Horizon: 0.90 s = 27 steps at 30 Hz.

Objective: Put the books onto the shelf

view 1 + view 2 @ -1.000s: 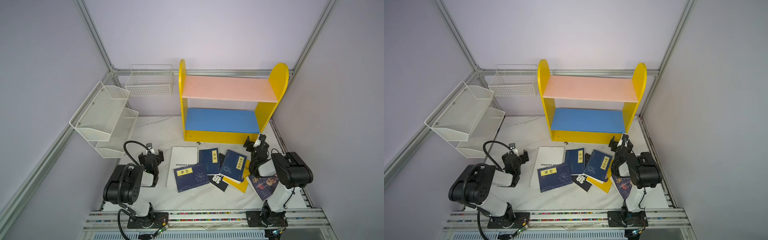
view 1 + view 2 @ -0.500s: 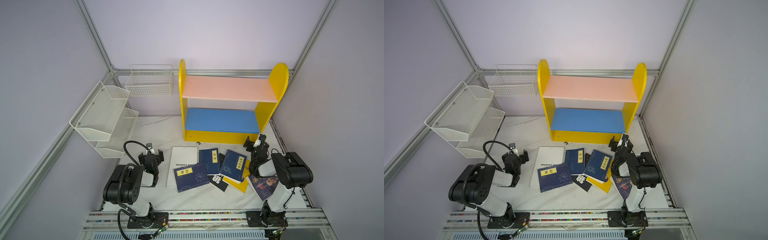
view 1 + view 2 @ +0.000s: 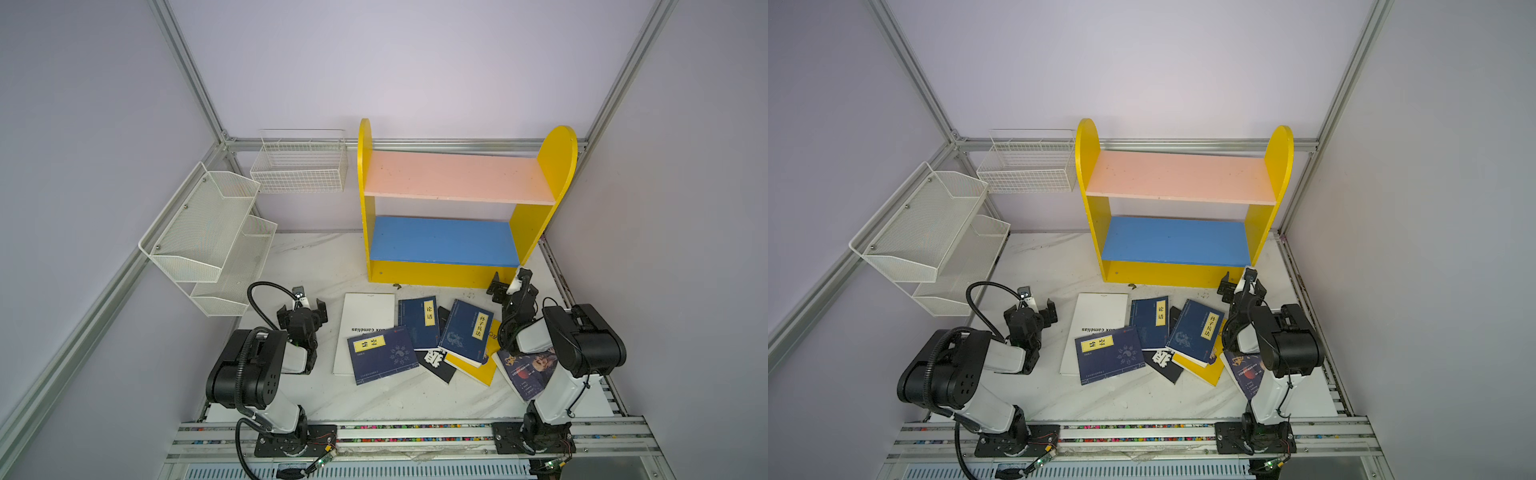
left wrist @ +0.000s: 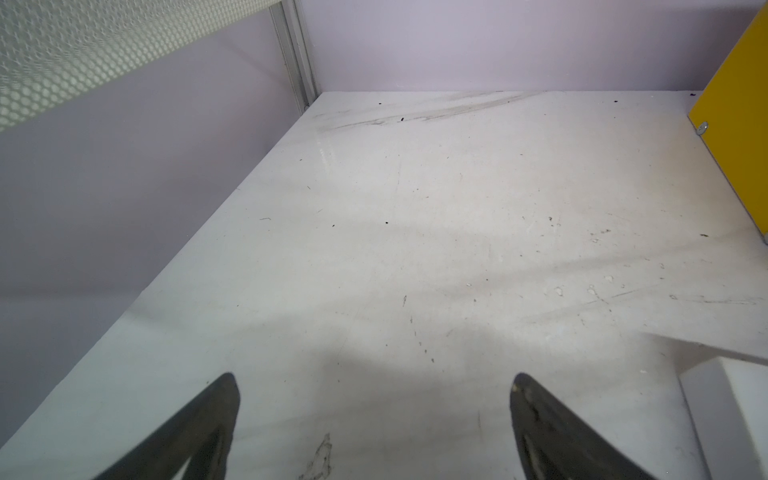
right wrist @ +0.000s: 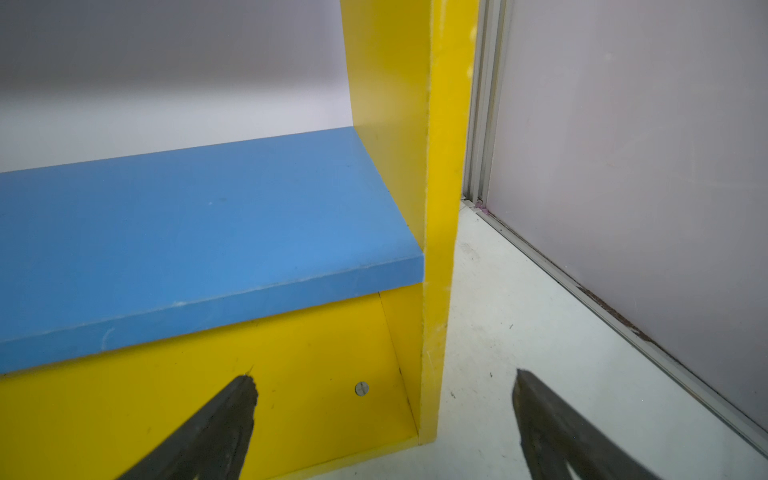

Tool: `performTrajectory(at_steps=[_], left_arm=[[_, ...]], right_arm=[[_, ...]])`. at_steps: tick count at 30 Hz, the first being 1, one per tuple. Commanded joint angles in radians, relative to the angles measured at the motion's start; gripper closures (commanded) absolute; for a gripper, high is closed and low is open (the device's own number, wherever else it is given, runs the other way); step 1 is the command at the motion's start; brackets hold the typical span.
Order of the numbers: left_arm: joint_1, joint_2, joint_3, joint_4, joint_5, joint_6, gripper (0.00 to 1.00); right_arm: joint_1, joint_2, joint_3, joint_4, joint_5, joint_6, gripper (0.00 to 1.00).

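Yellow rounded side panels frame the shelf (image 3: 552, 166), which stands at the far right of the white worktop (image 3: 316, 266). It has a pink upper board (image 3: 453, 176) and a blue lower board (image 3: 442, 241).

All seven books lie flat on the worktop just in front of the shelf, in a loose, overlapping spread.
- The large white book (image 3: 365, 311) is furthest left.
- A navy book (image 3: 384, 353) with a yellow label covers its near right corner.
- A second navy book (image 3: 417, 322) lies to the right of the white one.
- A third navy book (image 3: 465, 332) rests tilted on top of the yellow book (image 3: 478, 370).
- The black book (image 3: 436, 361) shows between and beneath them at the near side.
- The dark-blue book with a face (image 3: 525, 370) lies furthest right, partly hidden under the right arm.

The left hand (image 3: 302, 308) is to the left of the white book. Its jaws are spread wide and hold nothing; the left wrist view shows only bare worktop between its fingertips (image 4: 226, 386).

The right hand (image 3: 508, 284) sits close to the near right foot of the shelf, also wide open and holding nothing. In the right wrist view, one fingertip (image 5: 245, 390) is in front of the yellow base and the other is over the worktop.

A white mesh rack (image 3: 208, 232) and a wire basket (image 3: 299, 166) hang at the far left.
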Motion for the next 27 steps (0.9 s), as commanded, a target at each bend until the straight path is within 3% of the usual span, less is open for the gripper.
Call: performTrajectory(at_steps=[1,11,16,18,21,27], left_arm=[[0.006,-0.014,0.066,0.041,0.005,0.006,0.0],[0.005,-0.026,0.069,0.039,-0.001,0.015,0.0],[0.003,-0.228,0.178,-0.301,0.067,0.032,0.0],[0.003,-0.319,0.237,-0.462,0.072,-0.052,0.0],[0.0,-0.419,0.356,-0.702,0.222,-0.133,0.0],[-0.014,-0.471,0.52,-1.032,0.395,-0.503,0.0]], right_arm=[[0.003,-0.007,0.003,0.029,0.008,-0.021,0.03],[0.003,-0.027,0.01,0.014,0.001,-0.024,0.03],[0.007,-0.2,0.298,-0.654,-0.021,0.034,0.03],[0.023,-0.247,0.394,-0.822,-0.04,0.07,0.03],[0.064,-0.331,0.447,-0.952,-0.073,0.189,0.03],[0.192,-0.472,0.439,-1.131,-0.125,0.523,0.03]])
